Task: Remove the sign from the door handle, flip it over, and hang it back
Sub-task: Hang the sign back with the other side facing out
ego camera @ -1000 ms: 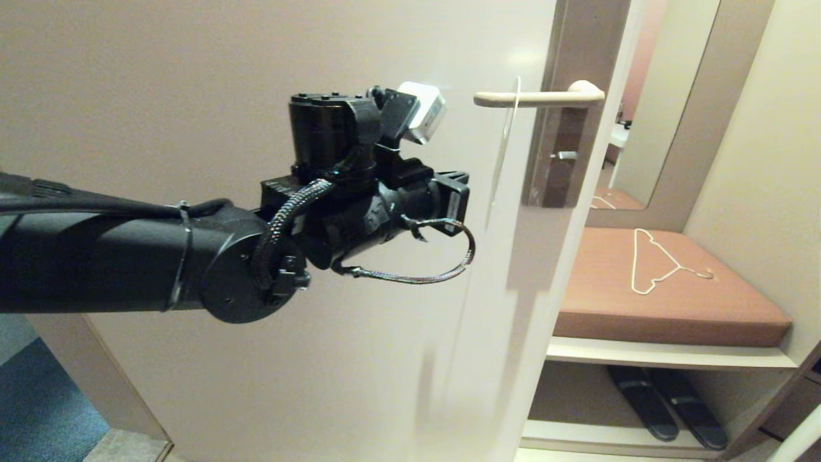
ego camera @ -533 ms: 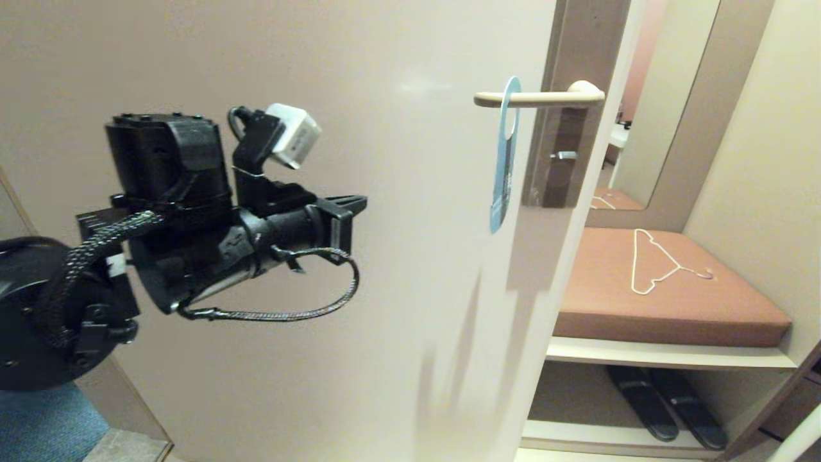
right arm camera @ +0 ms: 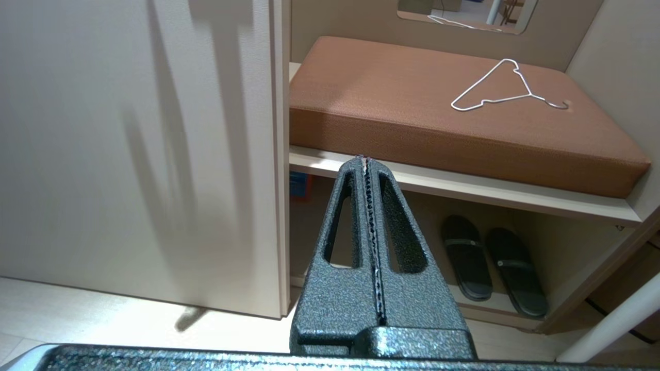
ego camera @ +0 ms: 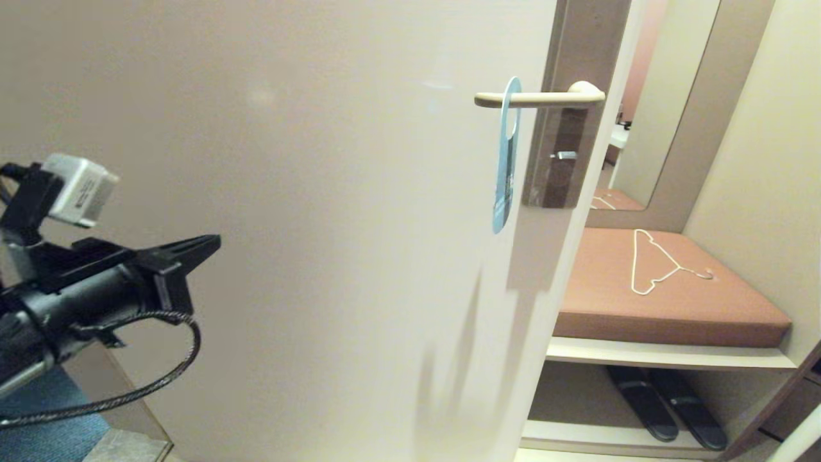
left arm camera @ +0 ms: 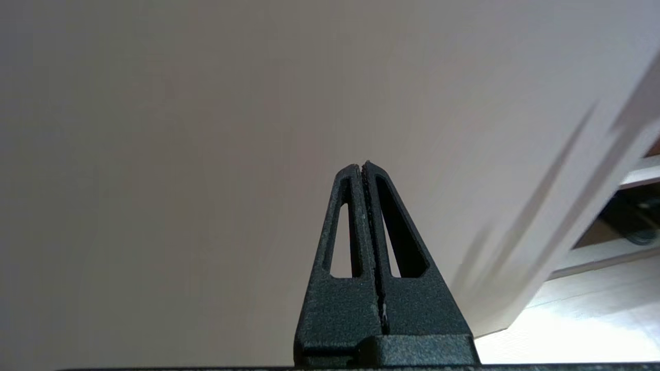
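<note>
Pressing flat against each other, the fingers [left arm camera: 361,216] of the left gripper [ego camera: 208,244] hold nothing; black, grainy plastic wedges with slotted cut-outs, they point at bare door panel, low at the left edge of the head view and well apart from the handle. Right gripper [right arm camera: 366,170] likewise has its ribbed pads pinched together on nothing, parked low and facing the bench and shelf. Sign [ego camera: 507,157] hangs on the door handle [ego camera: 539,98], threaded by its top hole near the lever's free end, seen almost edge-on with the light blue face showing; lower end hangs free, near the door. Judgement: a thin flat card, very light, stiff enough to keep its plane but likely to flex or swing if nudged; smooth face may slip under a light pinch. Best hold looks like the lower body of the card, pinched across its thickness, leaving the hole free to slide off the lever's open end. Handle: slim, straight, cream metal, smooth, rounded at the pivot, on a brownish-grey plate [ego camera: 557,167]. Door [ego camera: 288,192] is pale, matt, featureless. Brown cushion [ego camera: 667,301] carries a thin white wire hanger [ego camera: 654,263]; dark slippers [ego camera: 667,404] lie on the shelf below.
</note>
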